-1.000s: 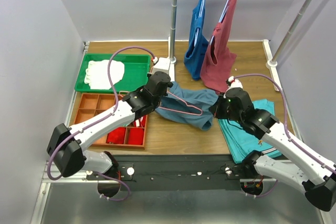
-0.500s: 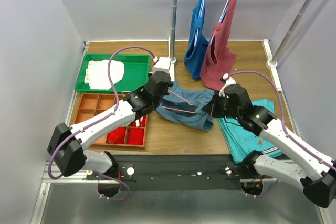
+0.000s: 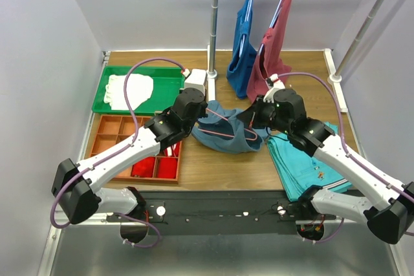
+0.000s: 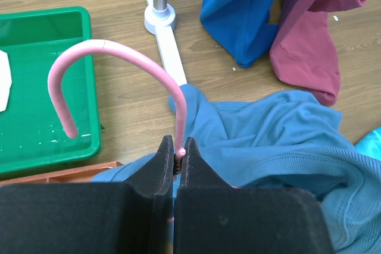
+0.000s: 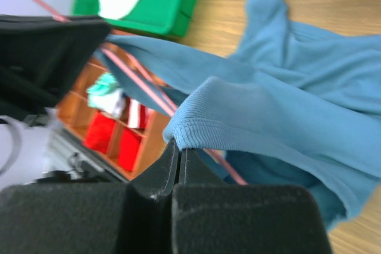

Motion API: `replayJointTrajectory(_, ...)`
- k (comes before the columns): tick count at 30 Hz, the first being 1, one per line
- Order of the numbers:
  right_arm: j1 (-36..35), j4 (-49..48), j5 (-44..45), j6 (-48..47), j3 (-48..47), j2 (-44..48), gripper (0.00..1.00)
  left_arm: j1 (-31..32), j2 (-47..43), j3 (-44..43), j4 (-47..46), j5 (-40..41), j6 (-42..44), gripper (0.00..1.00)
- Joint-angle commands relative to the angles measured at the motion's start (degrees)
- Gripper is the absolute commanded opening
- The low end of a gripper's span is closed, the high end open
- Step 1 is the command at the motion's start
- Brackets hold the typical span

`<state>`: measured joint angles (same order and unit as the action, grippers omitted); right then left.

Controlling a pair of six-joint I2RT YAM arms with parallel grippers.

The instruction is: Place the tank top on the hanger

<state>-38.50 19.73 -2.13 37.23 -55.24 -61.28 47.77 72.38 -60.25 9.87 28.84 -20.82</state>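
While left gripper [image 4: 178, 156] is clamping hanger [image 4: 113, 49] neck, right gripper [image 5: 178, 153] is pinching tank top [image 5: 286, 87] edge, needing taut, slow stretching over the wire.

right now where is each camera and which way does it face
Top external: above, behind the bases, looking down at the table; left arm and right arm show.
Left wrist: on the left arm, looking past the left gripper, shut on the hanger.
Right wrist: on the right arm, looking past the right gripper, shut on the tank top.
Shared: both wrist views show hanger and tank top.
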Motion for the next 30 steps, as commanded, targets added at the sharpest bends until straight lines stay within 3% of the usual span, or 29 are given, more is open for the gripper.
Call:
replayJointTrajectory(1, 0.27, -6.18, -4.72, 2.67, -2.15, 2.12, 0.01, 0.22, 0.48, -0.13, -3.97, -2.29, -1.33, 0.00)
replayJointTrajectory(5, 0.27, -4.80, -1.66, 2.06, -2.14, 1.69, 0.01, 0.48, 0.22, -1.01, -4.42, -3.35, -1.77, 0.00)
replayJointTrajectory(10, 0.27, 3.55, 8.89, -1.19, -2.24, 3.70, 0.03, 0.48, -2.67, -2.06, -3.02, -3.00, -0.81, 0.00)
replayJointTrajectory(13, 0.27, 8.55, 12.49, -1.46, -1.89, 6.51, 0.15, 0.48, -3.56, -3.64, -1.00, -2.47, 0.34, 0.00)
replayJointTrajectory(16, 0.18, 11.55, 14.35, -1.46, -1.18, 10.64, 0.34, 0.48, -4.44, -5.22, 0.32, -2.91, 1.13, 0.00)
replayJointTrajectory(17, 0.27, 12.17, 14.52, -1.55, -1.36, 11.69, 0.49, 0.57, -4.53, -5.75, 0.67, -3.17, 1.31, 0.00)
replayJointTrajectory(20, 0.27, 14.81, 14.00, -3.30, -3.20, 14.51, 0.69, 0.75, -4.27, -8.39, 2.34, -5.11, 2.27, 0.00)
replayJointTrajectory(24, 0.27, 17.45, 13.82, -5.85, -7.67, 14.87, 0.77, 1.54, -2.95, -13.57, 4.72, -7.13, 4.82, 0.00)
replayJointTrajectory(28, 0.27, 19.38, 16.19, -8.49, -13.91, 14.52, 0.82, 2.85, -0.06, -23.31, 10.50, -8.01, 8.86, 0.00)
replayJointTrajectory(30, 0.27, 20.00, 16.98, -10.25, -19.25, 13.91, 0.83, 3.73, 1.70, -32.36, 13.41, -8.27, 11.76, 0.00)
